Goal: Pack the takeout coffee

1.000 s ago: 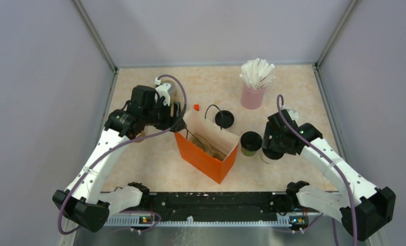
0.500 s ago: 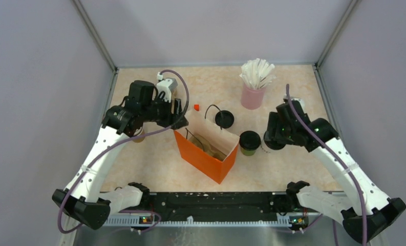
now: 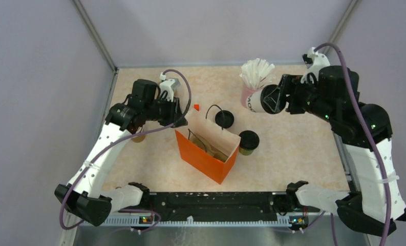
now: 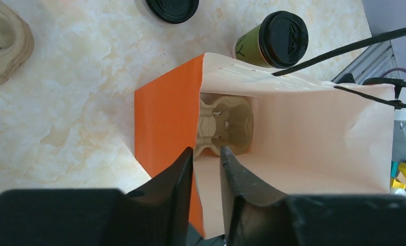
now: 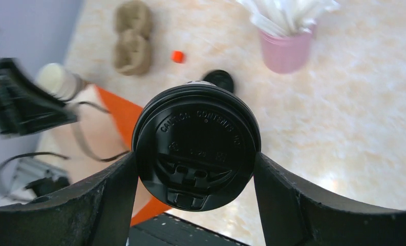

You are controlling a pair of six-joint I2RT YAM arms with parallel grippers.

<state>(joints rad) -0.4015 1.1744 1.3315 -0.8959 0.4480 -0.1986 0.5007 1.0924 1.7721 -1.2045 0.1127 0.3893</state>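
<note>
I have the cup clamped in the right gripper, one finger on each side just under the black lid. It hangs off the table at the upper right of the top view, just in front of the straw cup.

The cup lies nearly level. Its lid faces right, back toward my wrist, and its base points left toward the bag. The bag's open mouth sits at frame centre, down and to the left of the cup and well apart from it. My judgement is that I must carry the cup down-left and tip it upright before it can go in. The right arm is the one to do it, since it already has the load.

The left gripper straddles the bag's far-left rim, one finger outside on the orange wall and one inside. A slim gap shows between them, so I cannot tell whether they truly pinch the paper.

A pulp carrier sits in the bag's bottom. An olive cup stands lidded on the table, just beside the bag's right corner.
</note>
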